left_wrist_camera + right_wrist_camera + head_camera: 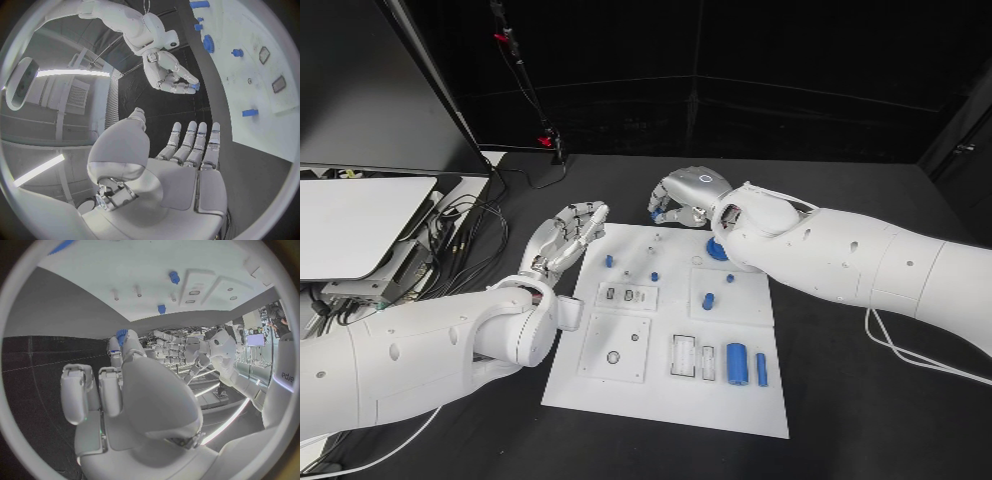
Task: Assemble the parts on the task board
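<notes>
The white task board [668,400] lies in the middle of the black table. Several blue parts are on it: a round piece [717,249] at the far edge, small pegs [609,261] [708,299], and two cylinders [737,362] near the front right. My left hand [567,235] [187,165] hovers at the board's far left corner, fingers straight and apart, holding nothing. My right hand [687,195] [131,385] sits just beyond the board's far edge with fingers curled. It pinches a small blue part [122,335] [195,86] at its fingertips.
A dark monitor [365,90] stands at the far left, with a white panel [358,225] and a tangle of cables [466,235] below it. Black table surface surrounds the board to the right and front.
</notes>
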Controlling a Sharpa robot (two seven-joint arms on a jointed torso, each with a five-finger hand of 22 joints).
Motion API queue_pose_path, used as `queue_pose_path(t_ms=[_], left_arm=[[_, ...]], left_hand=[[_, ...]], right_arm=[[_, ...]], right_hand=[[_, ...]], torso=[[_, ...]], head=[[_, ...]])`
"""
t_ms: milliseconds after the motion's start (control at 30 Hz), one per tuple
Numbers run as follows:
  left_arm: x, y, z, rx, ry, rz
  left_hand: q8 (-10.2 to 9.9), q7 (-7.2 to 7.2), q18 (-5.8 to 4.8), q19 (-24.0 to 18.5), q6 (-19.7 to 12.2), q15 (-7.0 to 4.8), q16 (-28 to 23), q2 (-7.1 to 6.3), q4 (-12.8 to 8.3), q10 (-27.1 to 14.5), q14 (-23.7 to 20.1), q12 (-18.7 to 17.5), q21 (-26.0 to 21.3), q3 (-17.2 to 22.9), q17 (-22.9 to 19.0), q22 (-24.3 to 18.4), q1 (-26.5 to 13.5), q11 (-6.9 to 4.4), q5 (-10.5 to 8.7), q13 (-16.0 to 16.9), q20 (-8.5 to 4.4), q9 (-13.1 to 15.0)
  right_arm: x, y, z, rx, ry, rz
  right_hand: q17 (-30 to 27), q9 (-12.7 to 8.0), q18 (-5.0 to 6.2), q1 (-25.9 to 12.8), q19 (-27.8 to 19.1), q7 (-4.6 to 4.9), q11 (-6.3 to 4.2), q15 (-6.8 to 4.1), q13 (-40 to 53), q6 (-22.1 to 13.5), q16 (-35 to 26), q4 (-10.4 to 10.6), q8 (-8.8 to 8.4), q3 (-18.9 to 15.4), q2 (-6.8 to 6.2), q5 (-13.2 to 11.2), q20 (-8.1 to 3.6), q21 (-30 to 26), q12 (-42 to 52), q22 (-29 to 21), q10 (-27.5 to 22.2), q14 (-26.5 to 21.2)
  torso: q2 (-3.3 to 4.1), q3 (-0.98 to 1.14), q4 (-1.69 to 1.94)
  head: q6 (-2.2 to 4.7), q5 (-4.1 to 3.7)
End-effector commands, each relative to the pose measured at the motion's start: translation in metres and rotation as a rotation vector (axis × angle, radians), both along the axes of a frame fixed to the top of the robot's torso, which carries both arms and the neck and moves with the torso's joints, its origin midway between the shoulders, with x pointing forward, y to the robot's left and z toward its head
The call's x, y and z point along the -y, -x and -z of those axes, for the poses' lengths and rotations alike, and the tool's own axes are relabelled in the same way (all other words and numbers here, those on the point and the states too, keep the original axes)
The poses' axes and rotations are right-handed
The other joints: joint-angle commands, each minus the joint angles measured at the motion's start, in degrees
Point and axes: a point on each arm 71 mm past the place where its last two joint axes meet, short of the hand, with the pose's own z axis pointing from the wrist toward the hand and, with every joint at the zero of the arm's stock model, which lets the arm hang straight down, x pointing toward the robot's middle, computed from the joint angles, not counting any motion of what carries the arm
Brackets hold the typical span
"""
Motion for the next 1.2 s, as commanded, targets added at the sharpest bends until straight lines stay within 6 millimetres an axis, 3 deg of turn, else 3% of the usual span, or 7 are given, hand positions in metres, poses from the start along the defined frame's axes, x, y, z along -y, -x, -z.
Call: queue_pose_path(t_ms=[33,600,1200], left_arm=[[0.002,0.008,-0.021,0.295,0.063,0.046],[0.002,0.008,-0.021,0.296,0.063,0.044],[0.002,0.009,-0.021,0.295,0.064,0.045]], left_hand=[[0.21,9.2,0.79,-0.24,0.21,0.28,0.19,0.56,-0.05,0.35,-0.17,0.3,0.2,-0.16,-0.08,0.08,0.14,0.04,0.25,-0.05,-0.05,-0.07],[0.21,9.2,0.79,-0.24,0.21,0.28,0.19,0.56,-0.05,0.35,-0.17,0.3,0.2,-0.16,-0.08,0.08,0.14,0.04,0.25,-0.05,-0.05,-0.07],[0.25,9.2,0.78,-0.27,0.2,0.29,0.27,0.64,-0.05,0.33,-0.18,0.36,0.24,-0.25,-0.18,0.09,0.26,0.04,0.38,-0.12,-0.05,-0.16]], right_arm=[[-0.002,-0.003,0.004,-0.033,0.022,-0.003],[0.0,-0.011,0.029,-0.128,0.08,0.052],[-0.002,-0.015,0.034,-0.105,0.067,0.049]], right_hand=[[1.71,0.01,-0.91,0.61,4.15,0.01,-0.08,0.18,0.05,0.53,0.11,0.08,-0.39,0.37,-0.07,0.19,-0.19,0.23,-0.4,11.77,0.52,4.02],[1.68,-0.06,-0.89,0.59,4.09,0.11,0.03,0.26,0.04,0.44,0.11,0.15,-0.88,0.57,-0.17,0.19,-0.12,0.18,-1.1,11.68,0.61,4.01],[1.74,-0.1,-0.9,0.7,4.12,0.18,0.14,0.37,0.05,0.32,0.12,0.08,-1.4,0.83,-0.28,0.2,-0.02,0.2,-1.85,11.73,0.57,4.02]], torso=[[0.16,-0.03,0.27],[0.05,-0.05,0.06],[0.03,-0.14,0.16]], head=[[-0.16,0.13],[-0.98,0.57],[-1.39,0.45]])
